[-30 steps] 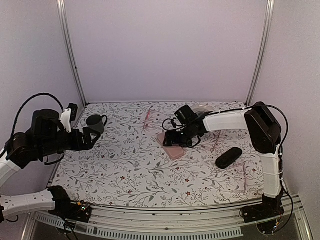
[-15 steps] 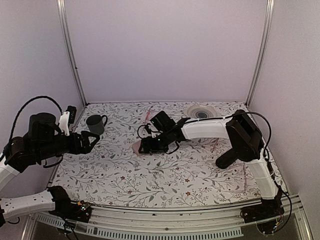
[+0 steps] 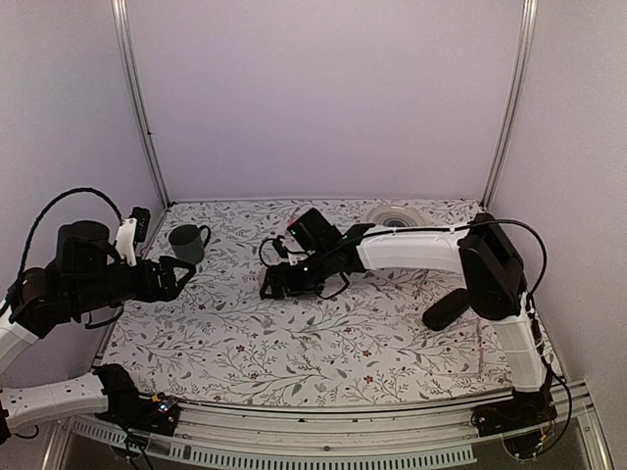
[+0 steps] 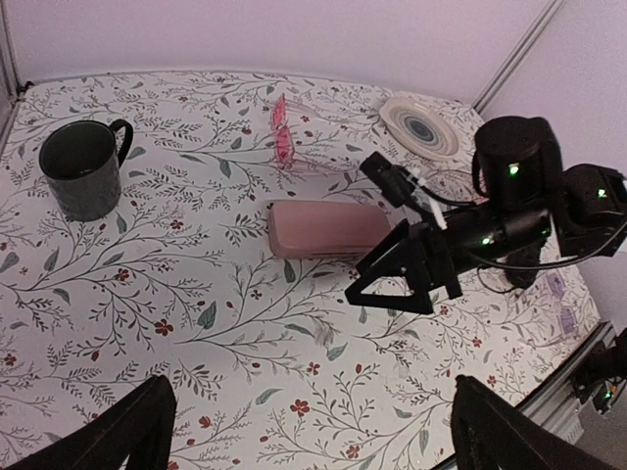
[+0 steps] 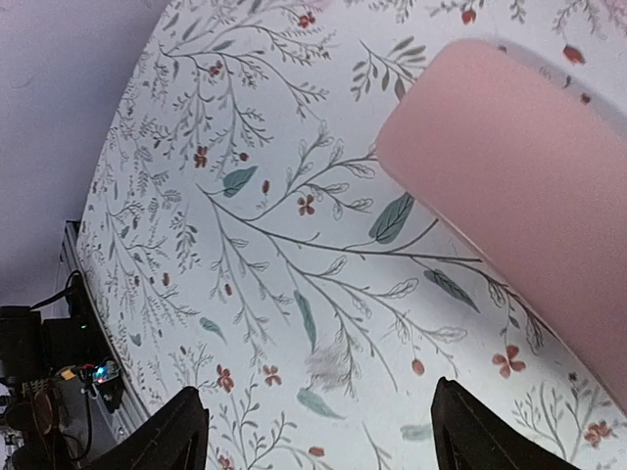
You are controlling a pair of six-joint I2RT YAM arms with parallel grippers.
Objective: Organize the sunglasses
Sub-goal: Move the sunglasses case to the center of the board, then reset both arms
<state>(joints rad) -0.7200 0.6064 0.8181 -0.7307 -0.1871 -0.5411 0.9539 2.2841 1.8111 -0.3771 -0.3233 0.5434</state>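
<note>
The thin black wire-frame sunglasses do not show in any view. A pale pink oblong case lies on the flowered table and fills the upper right of the right wrist view. My right gripper is open and empty, low over the table just beside the case, as the left wrist view and its own view show. My left gripper is open and empty, held above the table's left side. A black oval hard case lies at the right.
Pale pink clear-lensed glasses lie at the back middle. A dark mug stands at the back left. A ringed plate sits at the back right. Metal frame posts stand at the back corners.
My right arm has swung left across the table and the pink case has moved left with it. The left arm has stayed still.
</note>
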